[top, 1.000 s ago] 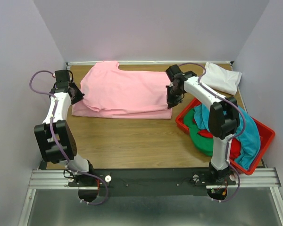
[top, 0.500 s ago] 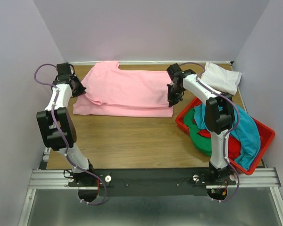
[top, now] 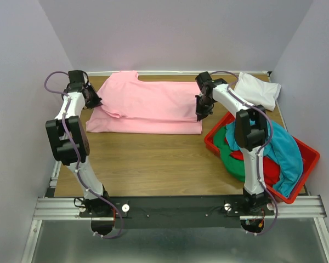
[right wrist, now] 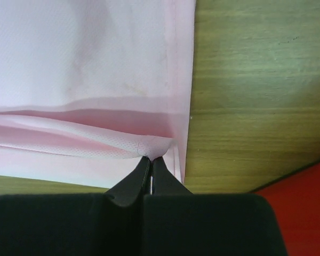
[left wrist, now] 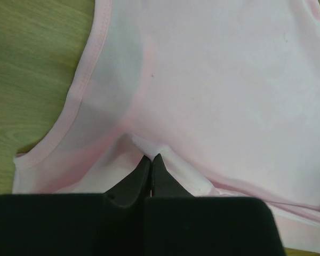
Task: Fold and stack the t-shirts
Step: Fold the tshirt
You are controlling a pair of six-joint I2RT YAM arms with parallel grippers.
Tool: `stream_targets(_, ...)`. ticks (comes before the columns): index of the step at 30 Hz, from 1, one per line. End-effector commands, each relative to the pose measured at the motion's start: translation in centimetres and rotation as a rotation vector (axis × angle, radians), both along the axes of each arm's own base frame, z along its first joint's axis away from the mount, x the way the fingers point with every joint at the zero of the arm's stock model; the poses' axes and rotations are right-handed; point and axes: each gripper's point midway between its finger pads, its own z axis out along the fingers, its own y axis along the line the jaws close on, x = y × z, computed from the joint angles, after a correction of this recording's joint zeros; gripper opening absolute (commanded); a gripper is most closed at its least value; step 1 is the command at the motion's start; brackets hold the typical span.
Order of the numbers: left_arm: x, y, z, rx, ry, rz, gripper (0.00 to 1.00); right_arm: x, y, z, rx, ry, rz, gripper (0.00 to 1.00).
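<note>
The light pink t-shirt [top: 148, 104] lies spread across the far half of the table, its near part doubled over. My left gripper [top: 97, 102] is shut on a pinch of its cloth near the left sleeve [left wrist: 85, 80]; the tips [left wrist: 151, 158] bite a small ridge of pink cloth. My right gripper [top: 199, 115] is shut on the folded edge at the shirt's right hem [right wrist: 151, 158], next to bare wood. A folded white t-shirt [top: 257, 90] sits at the far right corner. Teal [top: 288, 159], green [top: 233, 159] and red [top: 271, 172] t-shirts lie heaped in the bin.
The red plastic bin [top: 310, 164] stands on the right, just near of my right gripper; its corner [right wrist: 304, 186] shows in the right wrist view. Purple walls close in the table on three sides. Bare wood [top: 153, 159] stretches from the pink shirt to the arm bases.
Both grippers have moved toward the far wall, carrying the pink shirt's near layer over the rest. The left arm has stretched out further.
</note>
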Motion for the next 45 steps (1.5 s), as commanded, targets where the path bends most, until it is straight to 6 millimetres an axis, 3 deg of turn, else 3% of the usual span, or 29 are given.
stream_targets(1,2.4,-0.6,1.0,-0.023,-0.054,-0.050,0.12,2.3,-0.7,0.1,-0.008,-0.034,-0.012,0.04)
stream_targets(3,3.5,-0.6,1.7,-0.030,-0.071,-0.055,0.26,3.6,-0.7,0.4,0.025,-0.046,-0.037,0.13)
stream_targets(5,5.2,-0.3,3.6,-0.025,-0.114,-0.049,0.47,5.6,-0.5,2.3,0.072,-0.103,-0.061,0.24)
stream_targets(6,6.4,0.0,5.9,-0.019,-0.165,-0.042,0.53,6.3,-0.6,2.7,0.106,-0.109,-0.089,0.40)
stream_targets(8,7.0,0.1,7.2,-0.019,-0.188,-0.035,0.66,7.7,-0.6,4.7,0.147,-0.158,-0.113,0.50)
stream_targets(9,7.1,0.2,8.0,-0.014,-0.205,-0.030,0.69,8.0,-0.5,5.3,0.155,-0.173,-0.120,0.57)
stream_targets(11,6.8,-0.1,9.1,0.001,-0.228,-0.026,0.72,8.3,-0.4,6.5,0.168,-0.202,-0.104,0.60)
stream_targets(14,4.9,-1.8,7.9,0.016,-0.221,-0.059,0.73,7.7,-0.2,7.4,0.189,-0.219,-0.069,0.62)
stream_targets(15,4.3,-3.0,7.2,0.011,-0.214,-0.083,0.74,6.6,-0.2,6.5,0.185,-0.189,-0.051,0.62)
stream_targets(16,2.5,-3.9,5.2,0.001,-0.173,-0.098,0.75,6.2,-0.1,6.3,0.187,-0.183,-0.040,0.62)
stream_targets(17,2.1,-4.6,4.6,-0.002,-0.181,-0.115,0.76,5.7,-0.1,6.8,0.191,-0.196,-0.030,0.62)
stream_targets(18,0.4,-6.1,2.1,-0.017,-0.129,-0.139,0.76,4.6,-0.2,5.6,0.181,-0.162,-0.016,0.62)
stream_targets(23,-2.1,-8.6,-0.6,-0.051,-0.110,-0.167,0.77,2.4,0.6,4.8,0.194,-0.139,0.030,0.62)
stream_targets(31,-3.2,-8.5,-4.4,-0.043,-0.044,-0.168,0.77,0.8,3.7,4.0,0.199,-0.128,0.110,0.62)
stream_targets(34,-3.8,-8.2,-6.5,-0.023,-0.001,-0.177,0.77,0.7,4.1,2.5,0.191,-0.105,0.112,0.62)
stream_targets(39,-4.4,-7.6,-8.1,0.017,0.030,-0.179,0.77,1.1,4.0,0.5,0.169,-0.098,0.122,0.62)
stream_targets(45,-5.4,-7.0,-9.9,0.031,0.082,-0.176,0.77,0.0,3.6,-2.0,0.140,-0.054,0.152,0.62)
